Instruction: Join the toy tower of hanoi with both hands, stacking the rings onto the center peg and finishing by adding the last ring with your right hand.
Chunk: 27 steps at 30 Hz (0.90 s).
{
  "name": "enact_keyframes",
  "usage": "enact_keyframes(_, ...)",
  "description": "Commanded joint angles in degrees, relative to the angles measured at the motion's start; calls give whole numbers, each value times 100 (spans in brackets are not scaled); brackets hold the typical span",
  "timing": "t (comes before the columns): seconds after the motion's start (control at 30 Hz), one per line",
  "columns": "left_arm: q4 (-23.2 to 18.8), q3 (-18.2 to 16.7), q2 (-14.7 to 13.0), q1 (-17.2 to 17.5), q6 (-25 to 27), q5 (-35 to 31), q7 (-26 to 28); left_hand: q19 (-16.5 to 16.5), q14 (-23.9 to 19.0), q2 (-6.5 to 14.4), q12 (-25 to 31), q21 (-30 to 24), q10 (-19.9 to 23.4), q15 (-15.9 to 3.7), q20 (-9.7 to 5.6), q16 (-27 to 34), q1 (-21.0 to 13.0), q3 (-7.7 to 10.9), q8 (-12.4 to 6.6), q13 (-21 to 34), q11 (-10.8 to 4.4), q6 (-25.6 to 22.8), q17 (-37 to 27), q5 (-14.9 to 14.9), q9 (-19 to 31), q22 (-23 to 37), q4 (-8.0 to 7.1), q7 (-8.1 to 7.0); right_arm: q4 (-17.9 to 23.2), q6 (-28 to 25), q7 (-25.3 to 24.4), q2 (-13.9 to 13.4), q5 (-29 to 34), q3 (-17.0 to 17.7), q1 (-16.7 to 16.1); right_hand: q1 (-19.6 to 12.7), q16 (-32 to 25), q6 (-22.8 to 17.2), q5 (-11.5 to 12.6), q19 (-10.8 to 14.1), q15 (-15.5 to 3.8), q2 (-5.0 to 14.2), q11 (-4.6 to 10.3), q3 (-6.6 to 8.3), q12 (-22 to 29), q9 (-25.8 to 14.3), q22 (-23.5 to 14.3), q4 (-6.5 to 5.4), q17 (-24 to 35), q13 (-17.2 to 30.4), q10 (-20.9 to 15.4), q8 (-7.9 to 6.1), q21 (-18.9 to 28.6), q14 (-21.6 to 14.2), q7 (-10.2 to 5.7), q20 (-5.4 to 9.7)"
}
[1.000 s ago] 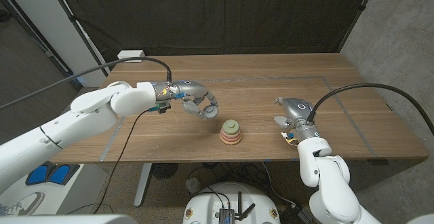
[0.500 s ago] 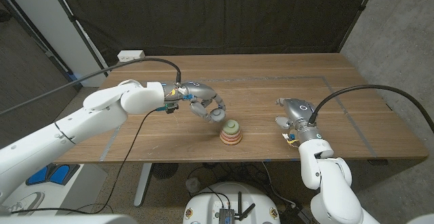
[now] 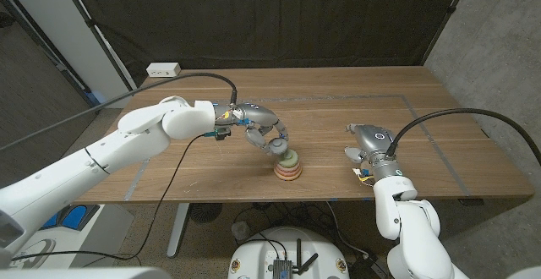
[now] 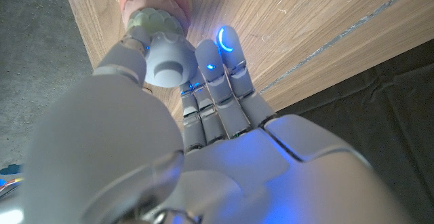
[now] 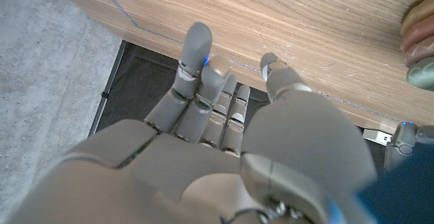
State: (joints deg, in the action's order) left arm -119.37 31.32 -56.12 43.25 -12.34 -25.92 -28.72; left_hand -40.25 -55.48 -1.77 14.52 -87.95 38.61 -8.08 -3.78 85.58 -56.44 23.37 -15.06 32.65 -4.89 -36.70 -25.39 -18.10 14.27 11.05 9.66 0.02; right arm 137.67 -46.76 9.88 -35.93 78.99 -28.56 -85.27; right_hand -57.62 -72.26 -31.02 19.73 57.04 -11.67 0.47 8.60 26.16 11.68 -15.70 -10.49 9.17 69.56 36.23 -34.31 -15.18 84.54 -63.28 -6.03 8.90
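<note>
A wooden table (image 3: 338,118) is seen from above, with a dark curtain (image 3: 279,17) hung behind it. Near the table's front edge, at the middle, a small toy tower (image 3: 287,168) is stood: an orange ring at the bottom, a pink ring on it, and a green ring (image 3: 288,157) on top.

The left hand (image 3: 269,137) is reached in over the table from the robot's left and is held just beside and above the tower. A small grey-blue ring (image 4: 167,60) is pinched between its thumb and fingers, just left of and above the green ring. In the left wrist view the other fingers (image 4: 229,61) are seen stretched out side by side, with blue lights at the tips.

The right hand (image 3: 365,150) is held over the table well apart from the tower, on the robot's right. Nothing is held in it. In the right wrist view its fingers (image 5: 196,54) are seen extended and slightly parted, with the thumb apart from them.

A white power strip (image 3: 164,69) is placed at the table's far left corner.
</note>
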Motion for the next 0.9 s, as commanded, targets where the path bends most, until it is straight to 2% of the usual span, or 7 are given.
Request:
enact_keyframes(0.03, 144, 304, 281, -334, -91, -190, -214, -67, -49, 70, 20, -30, 443, -451, -804, 4, 10, 8, -14, 28, -396, -72, -12, -54, 20, 17, -26, -9, 39, -13, 48, 83, 150, 21, -96, -22, -31, -53, 25, 8, -94, 54, 15, 55, 6, 6, -11, 8, 13, 23, -49, 3, 32, -38, -21, 363)
enact_keyframes(0.37, 289, 482, 458, -476, -158, -272, -303, -71, -53, 70, 15, -31, 476, -451, -805, 6, 10, 4, -7, 37, -402, -88, -22, -56, 26, 17, -23, -16, 66, 42, 76, 134, 249, 73, -166, -18, -41, -60, 34, 4, -94, 58, -6, 61, -1, 10, -12, 9, 19, 20, -47, 9, 32, -39, -19, 364)
enact_keyframes(0.9, 370, 536, 477, -378, -199, -452, -154, -62, -50, 74, -19, -29, 460, -451, -805, -1, 12, -2, 8, 50, -407, -103, -26, -58, 34, 17, -24, -26, 94, 149, 78, 183, 275, 178, -247, -23, -37, -64, 47, 5, -94, 68, 10, 71, 0, 16, -14, 13, 7, 27, -49, 19, 34, -24, -19, 365)
